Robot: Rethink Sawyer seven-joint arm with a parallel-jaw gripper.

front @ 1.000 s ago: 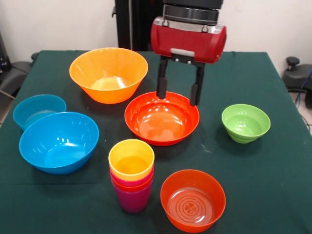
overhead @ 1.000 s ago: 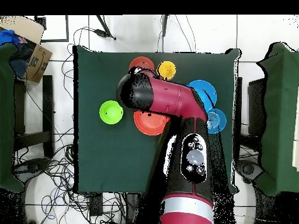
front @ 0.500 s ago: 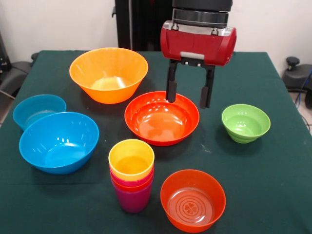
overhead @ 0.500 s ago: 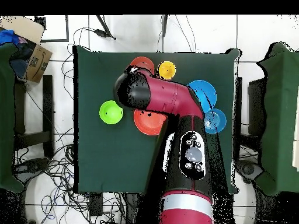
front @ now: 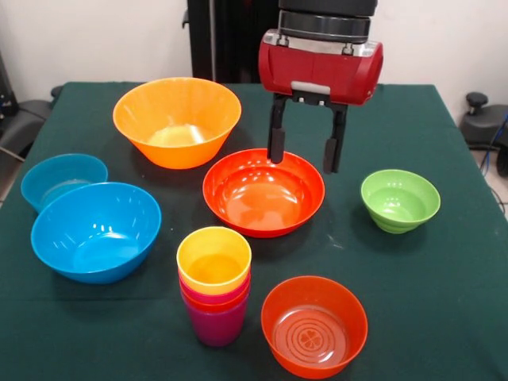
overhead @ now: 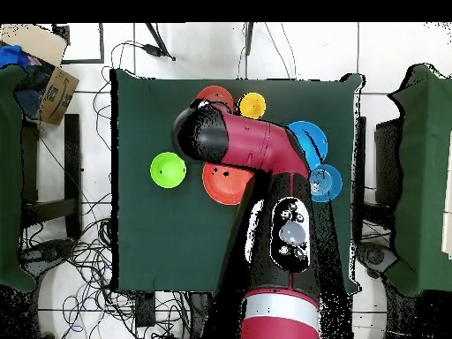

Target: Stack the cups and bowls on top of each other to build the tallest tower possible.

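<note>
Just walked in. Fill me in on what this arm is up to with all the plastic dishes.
The claw hangs open and empty above the space between the two red-orange bowls. The four cups already sit nested as a short tower near the table's front edge. All six bowls lie separately on the green cloth, none stacked yet, so tower building is only partly done.

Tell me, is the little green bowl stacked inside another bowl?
No, the green bowl sits alone on the table, apart from the red-orange bowl.
</note>
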